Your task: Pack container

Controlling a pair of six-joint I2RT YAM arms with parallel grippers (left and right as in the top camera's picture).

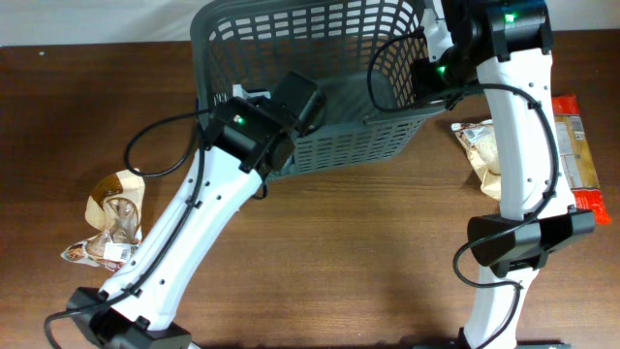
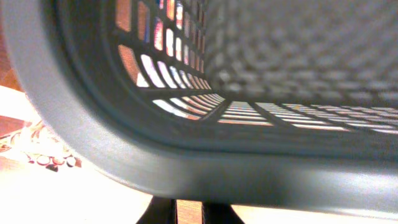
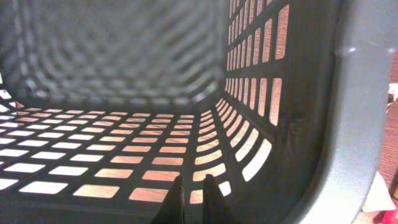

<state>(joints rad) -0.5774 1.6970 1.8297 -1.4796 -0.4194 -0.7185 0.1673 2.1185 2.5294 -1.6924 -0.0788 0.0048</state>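
The container (image 1: 329,39), a large dark grey lattice basket, sits tilted at the back middle of the table. My left gripper (image 1: 308,105) is at its left front rim. In the left wrist view the thick rim (image 2: 186,168) crosses right over my fingers (image 2: 188,214), which are nearly together with a thin strip of table between them. My right gripper (image 1: 423,78) is at the right wall. In the right wrist view its fingers (image 3: 194,199) are close together against the slotted wall (image 3: 298,93). No grocery item shows inside the basket.
Crumpled brown and white snack packets (image 1: 111,218) lie at the left edge of the wooden table. A pale bag (image 1: 481,145) and an orange packet (image 1: 572,145) lie at the right, beside my right arm.
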